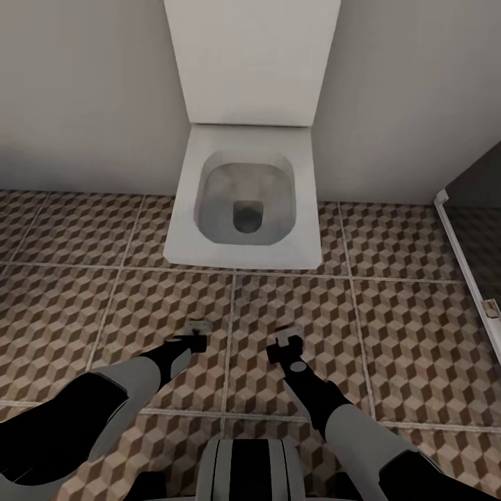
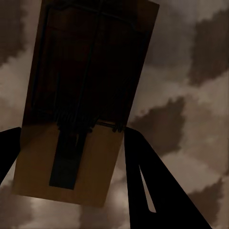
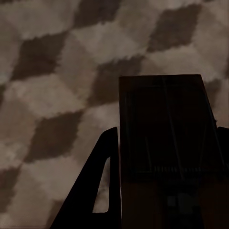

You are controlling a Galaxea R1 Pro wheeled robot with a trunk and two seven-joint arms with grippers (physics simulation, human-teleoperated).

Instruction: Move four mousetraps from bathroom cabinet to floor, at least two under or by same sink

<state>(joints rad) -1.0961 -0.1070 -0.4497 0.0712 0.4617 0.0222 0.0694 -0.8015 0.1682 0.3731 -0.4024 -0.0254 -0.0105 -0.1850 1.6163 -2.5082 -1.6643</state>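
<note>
My left gripper (image 1: 199, 332) is shut on a mousetrap (image 1: 200, 323), a small brown wooden board with dark metal fittings. In the left wrist view this mousetrap (image 2: 86, 95) sits tilted between the dark fingers (image 2: 152, 181). My right gripper (image 1: 285, 341) is shut on a second mousetrap (image 1: 286, 332), which the right wrist view shows as a dark board (image 3: 167, 152) beside one finger (image 3: 95, 191). Both grippers hang low over the bathroom floor (image 1: 390, 327) with its brown-and-beige cube tiles, just in front of the toilet. The cabinet and the sink are out of view.
A white toilet (image 1: 243, 202) with its lid up stands straight ahead against the grey wall (image 1: 83, 90). At the right edge is a dark panel with a white frame (image 1: 459, 257). Tiled floor stretches to both sides of the toilet.
</note>
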